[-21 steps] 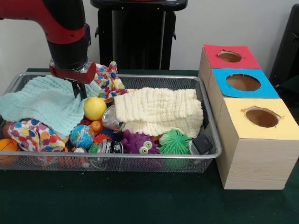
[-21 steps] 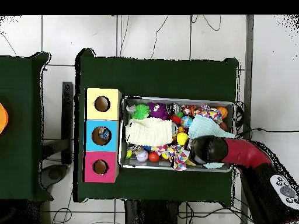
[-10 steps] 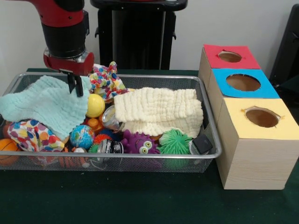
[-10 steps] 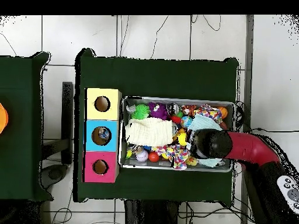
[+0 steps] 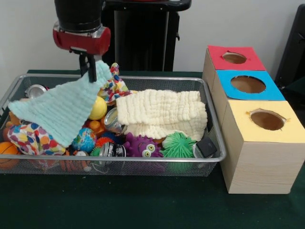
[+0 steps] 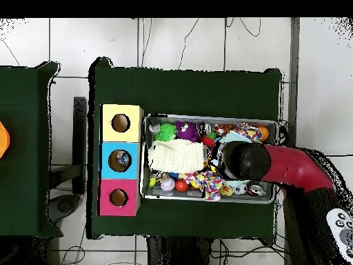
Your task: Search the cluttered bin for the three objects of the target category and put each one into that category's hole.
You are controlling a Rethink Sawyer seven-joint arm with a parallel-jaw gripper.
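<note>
front view shows the tool [image 5: 89,71] pinching the mint cloth [image 5: 62,107]; overhead, the arm [image 6: 276,168] hides it.

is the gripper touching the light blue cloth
Touching. The front view shows the gripper pinching one corner of the light blue cloth, which hangs from it.

Plain off-white wall [image 5: 248,24] behind the table [image 5: 143,205], which has a dark green cloth top. Overhead: pale tiled floor [image 6: 186,41] around the table, dark cables [image 6: 172,48] trailing over it. Second green-topped table [image 6: 21,152] beside the first, separated by a strip of floor.
</note>
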